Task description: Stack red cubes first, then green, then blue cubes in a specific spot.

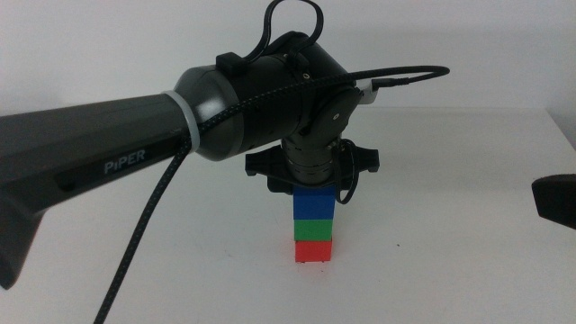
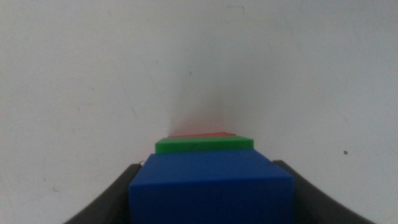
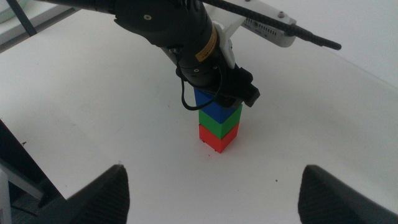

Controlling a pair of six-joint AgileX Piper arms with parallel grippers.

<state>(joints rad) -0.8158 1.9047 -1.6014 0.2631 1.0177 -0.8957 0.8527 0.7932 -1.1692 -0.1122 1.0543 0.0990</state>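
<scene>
The only legible writing is "PIPER", printed in white on the grey link of my left arm [image 1: 99,166] in the middle view. My left gripper [image 1: 312,184] is directly above the stack, with its jaws pressed against two opposite sides of the blue cube [image 1: 313,203]. The blue cube sits on the green cube [image 1: 313,229], which sits on the red cube [image 1: 312,251], which rests on the white table [image 1: 450,252]. The middle view shows all three cubes as one upright column. The left wrist view shows mainly the blue cube's top face between my two dark jaws, with only narrow edges of green and red beyond it. My right gripper [image 3: 214,190] waits well apart from the stack, jaws spread wide. Its view shows the stack from a corner. A braided black cable [image 1: 148,225] hangs in front of my left arm, near the stack.
</scene>
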